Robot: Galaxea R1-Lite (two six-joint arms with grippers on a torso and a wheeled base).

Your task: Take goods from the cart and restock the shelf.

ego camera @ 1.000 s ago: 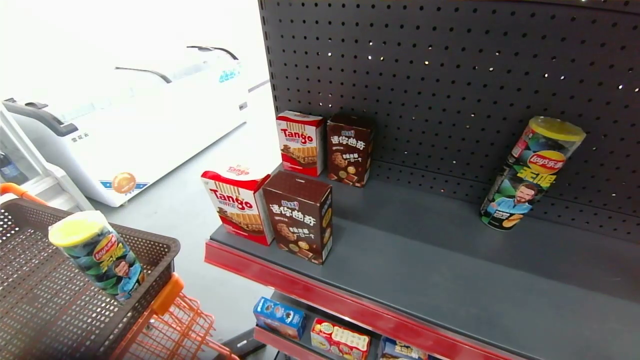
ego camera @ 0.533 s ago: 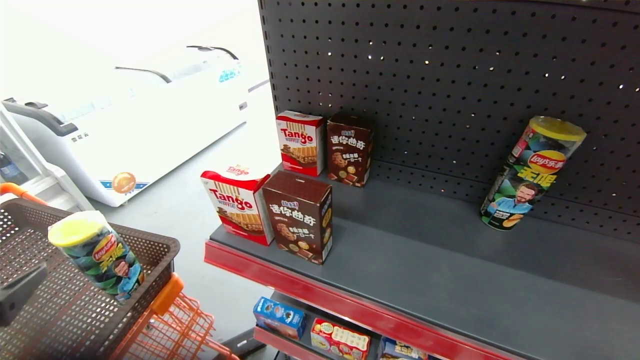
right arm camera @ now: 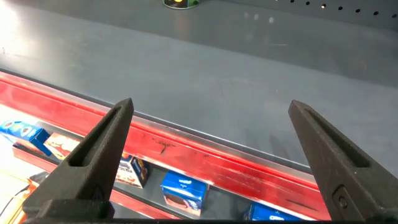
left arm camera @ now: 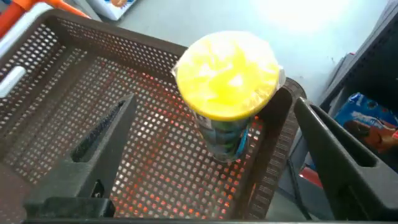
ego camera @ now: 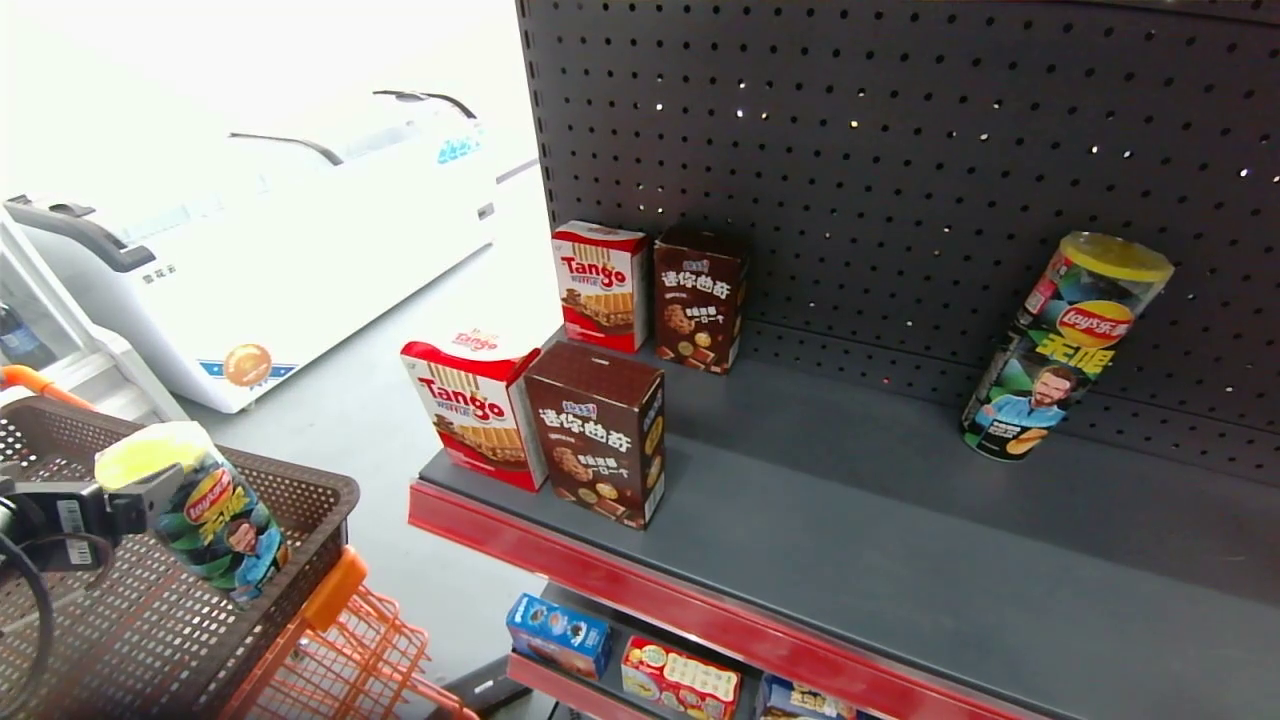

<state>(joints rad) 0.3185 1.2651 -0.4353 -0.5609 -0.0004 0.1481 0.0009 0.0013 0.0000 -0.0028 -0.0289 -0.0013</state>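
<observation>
Left wrist view is showing my left pincer (left arm camera: 214, 106) standing wide apart above the cart basket (left arm camera: 74, 74), holding nothing. The chip can (left arm camera: 227, 87) with the yellow lid is standing upright in the basket's corner nearest the shelf, and in that view it is sitting between my two fingers. I cannot tell whether either finger is touching it. In the head view this pincer is hovering level with the can's lid, on the side away from the shelf (ego camera: 850, 520). My right pincer (right arm camera: 211, 107) is also gaping open, clamping nothing, and hanging over the shelf's red front edge (right arm camera: 186, 146). A second chip can (ego camera: 1065, 345) is standing against the pegboard back (ego camera: 900, 150) toward the shelf's right. At the shelf's left end, two red wafer boxes (ego camera: 475, 415) and two brown cookie boxes (ego camera: 600, 430) are standing in pairs, one pair in front and one behind.
</observation>
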